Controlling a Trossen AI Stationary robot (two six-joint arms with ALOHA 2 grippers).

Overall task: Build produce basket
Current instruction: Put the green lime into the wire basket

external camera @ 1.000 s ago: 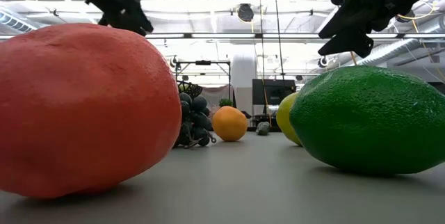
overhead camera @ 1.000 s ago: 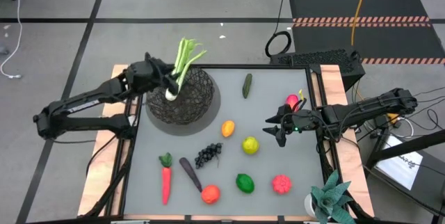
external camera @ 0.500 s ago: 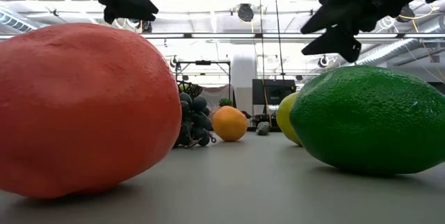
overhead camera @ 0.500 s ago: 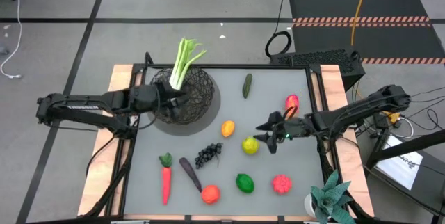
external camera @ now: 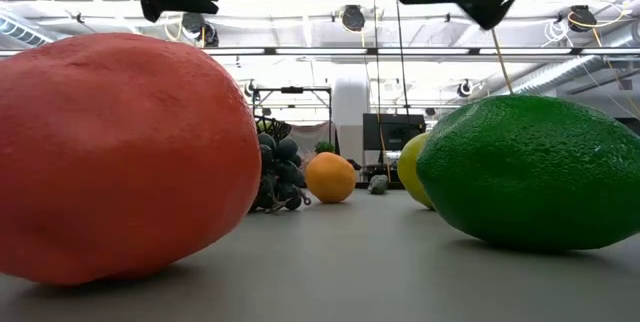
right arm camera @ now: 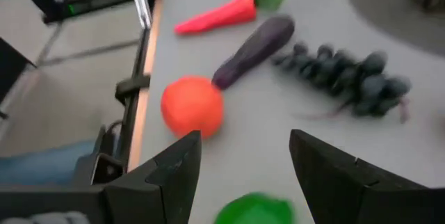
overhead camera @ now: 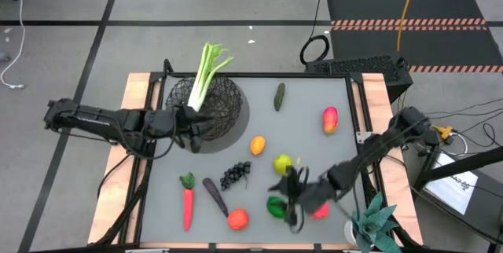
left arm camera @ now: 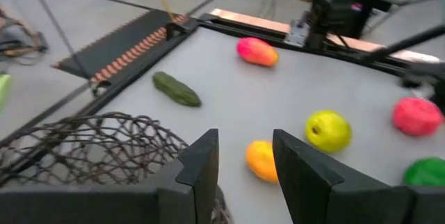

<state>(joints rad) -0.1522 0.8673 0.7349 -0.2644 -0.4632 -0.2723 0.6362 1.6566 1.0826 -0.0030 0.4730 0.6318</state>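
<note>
The black wire basket (overhead camera: 216,110) stands at the table's far left. The leek (overhead camera: 205,71) leans in it, white end inside, leaves over the far rim. My left gripper (overhead camera: 192,129) is open just off the basket's near-left rim (left arm camera: 90,147), touching nothing. My right gripper (overhead camera: 288,198) is open and hovers above the green lime (overhead camera: 274,206), which shows between its fingers (right arm camera: 256,209). Lying on the table are the carrot (overhead camera: 187,202), eggplant (overhead camera: 214,194), grapes (overhead camera: 234,174), orange (overhead camera: 257,144), apple (overhead camera: 282,163), mango (overhead camera: 329,118) and cucumber (overhead camera: 279,96).
A red-orange round fruit (overhead camera: 237,220) lies at the near edge, left of the lime. A pink-red fruit (overhead camera: 319,208) lies to the lime's right, partly under the right arm. A spiky teal plant (overhead camera: 377,225) stands at the near right corner. Wooden rails border the table's sides.
My left gripper has drawn back from the leek in the basket toward the near edge and stayed at about the same height; the leek stays leaning in the basket. My right gripper has swept quickly from near the mango toward the near edge, ending over the lime.
</note>
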